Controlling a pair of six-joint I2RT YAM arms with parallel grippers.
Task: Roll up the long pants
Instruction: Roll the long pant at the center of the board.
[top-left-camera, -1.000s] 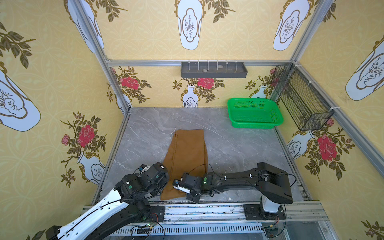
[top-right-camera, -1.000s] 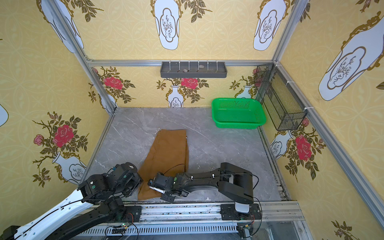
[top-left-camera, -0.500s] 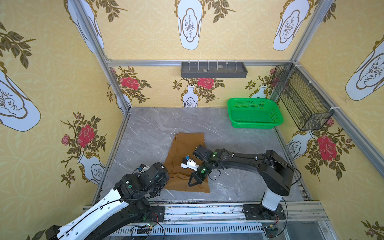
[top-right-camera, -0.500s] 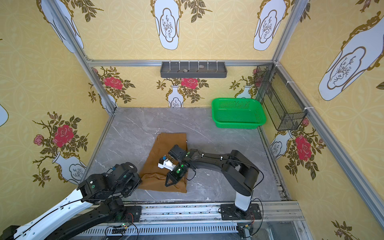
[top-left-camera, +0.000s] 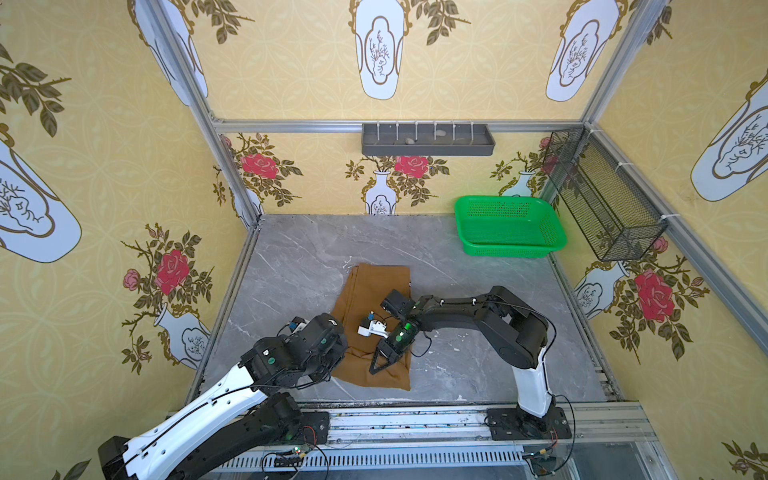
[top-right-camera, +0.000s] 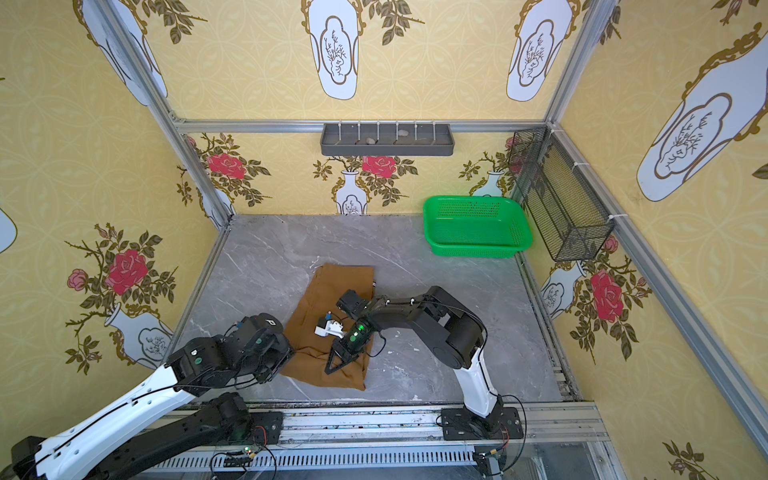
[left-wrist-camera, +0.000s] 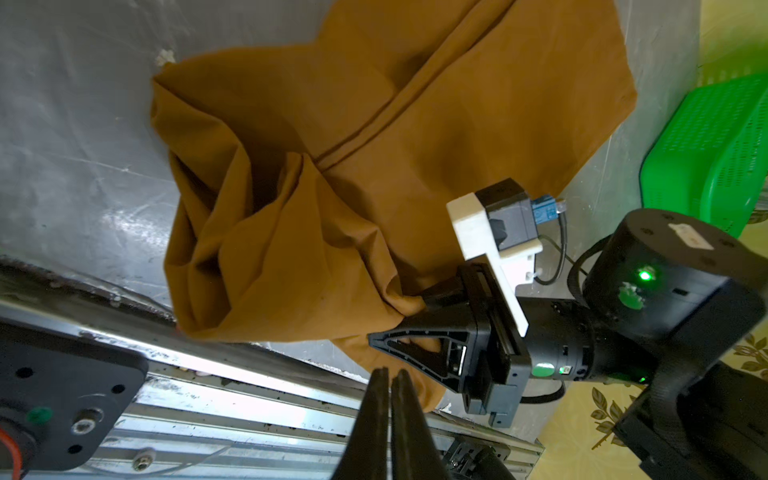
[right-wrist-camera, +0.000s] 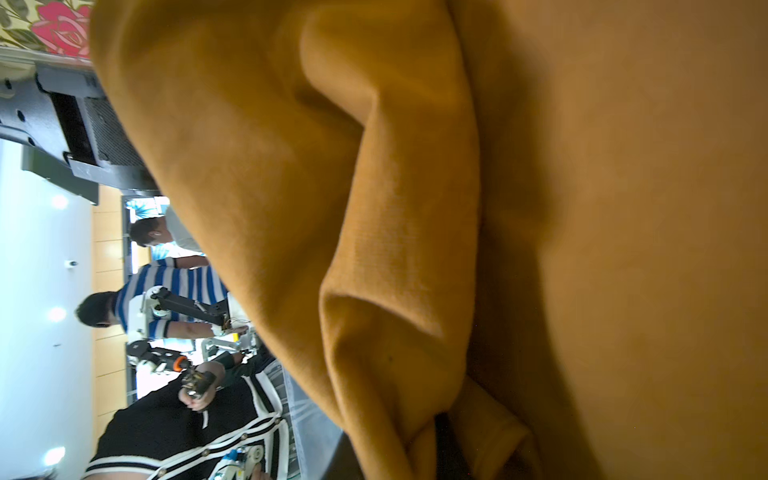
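Observation:
The long pants (top-left-camera: 374, 286) (top-right-camera: 336, 286) are ochre-brown cloth lying on the grey table in both top views, with the near end bunched and folded up. My right gripper (top-left-camera: 376, 368) (top-right-camera: 330, 368) (left-wrist-camera: 399, 318) is over that near end and is shut on a fold of the cloth. The right wrist view is filled with gathered pants (right-wrist-camera: 415, 208). My left gripper (left-wrist-camera: 390, 374) is shut with nothing in it, above the front rail beside the pants' near left edge. In the top views it is hidden under the left wrist (top-left-camera: 316, 338).
A green basket (top-left-camera: 509, 226) stands at the back right of the table. A black wire basket (top-left-camera: 602, 195) hangs on the right wall and a grey shelf (top-left-camera: 428, 139) on the back wall. The metal rail (top-left-camera: 415, 419) runs along the front edge.
My right gripper has lifted the pants' near end and carried it toward the back, so the cloth now lies shorter and bunched. The left arm has hardly moved.

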